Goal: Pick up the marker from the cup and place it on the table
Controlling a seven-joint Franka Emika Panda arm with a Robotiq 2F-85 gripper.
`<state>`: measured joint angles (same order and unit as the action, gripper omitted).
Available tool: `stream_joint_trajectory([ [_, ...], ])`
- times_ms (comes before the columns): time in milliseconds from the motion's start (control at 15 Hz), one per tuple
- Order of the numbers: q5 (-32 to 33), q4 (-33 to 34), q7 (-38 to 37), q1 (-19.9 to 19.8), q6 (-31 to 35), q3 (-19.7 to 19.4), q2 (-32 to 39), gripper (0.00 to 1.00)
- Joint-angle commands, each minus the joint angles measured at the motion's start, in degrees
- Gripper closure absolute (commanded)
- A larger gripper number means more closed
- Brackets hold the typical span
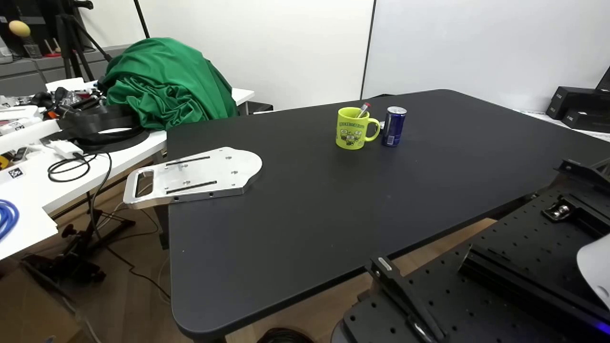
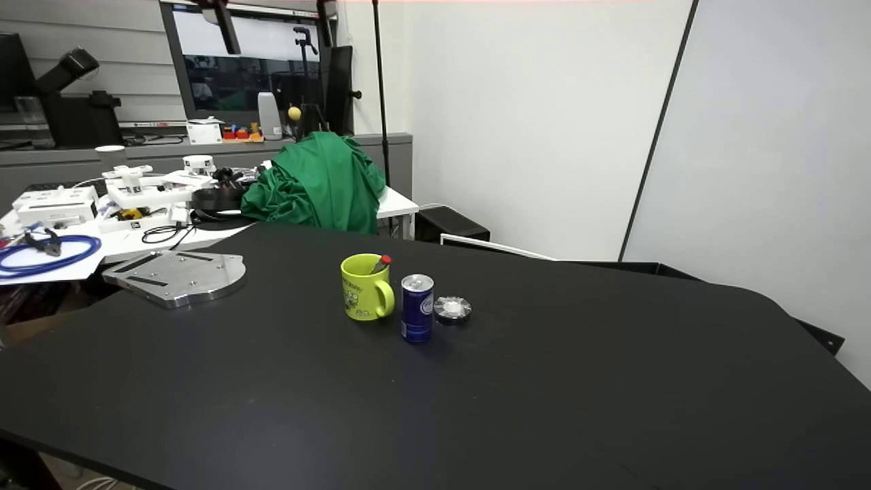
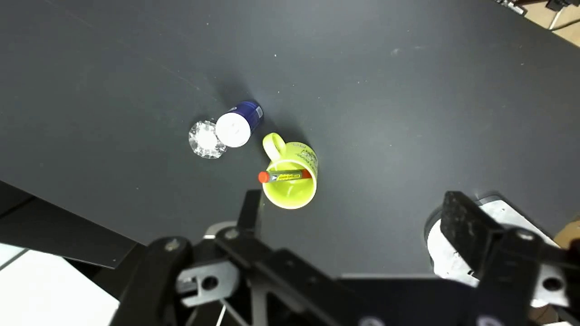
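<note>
Glossy yellow-green mug point(image 1: 351, 131): upright, loop-handled, near blue metal can point(image 1: 394, 127)
Slim red-and-grey marker point(image 3: 287, 175): tilted inside mug, one end topping the rim
Black gripper point(image 3: 353, 197): jaws spread
Matte black tabletop point(image 1: 295, 228): rounded corners; silver metal plate point(image 1: 205, 172) overhanging one edge, well apart from mug

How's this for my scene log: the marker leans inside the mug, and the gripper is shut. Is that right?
Not quite: the gripper is not shut but wide open, as the wrist view shows. The marker does lean inside the mug.
</note>
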<state>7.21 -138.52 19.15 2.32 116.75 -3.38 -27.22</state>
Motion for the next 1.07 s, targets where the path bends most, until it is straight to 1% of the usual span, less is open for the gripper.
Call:
stream_joint_trajectory([
  [0, -2.37, 7.94, 5.56, 0.64, 0.55, -2.56, 11.14, 0.00],
  [467, -5.90, 21.23, 11.43, -1.18, 0.87, -1.86, 28.66, 0.00],
  [667, -11.44, 26.28, 19.03, -3.37, 0.43, -1.76, 34.95, 0.00],
  [867, -18.33, 30.39, 29.59, -7.25, -0.17, -1.17, 40.39, 0.00],
  [1000, -20.91, 32.99, 33.42, -9.71, -1.27, -0.84, 43.84, 0.00],
])
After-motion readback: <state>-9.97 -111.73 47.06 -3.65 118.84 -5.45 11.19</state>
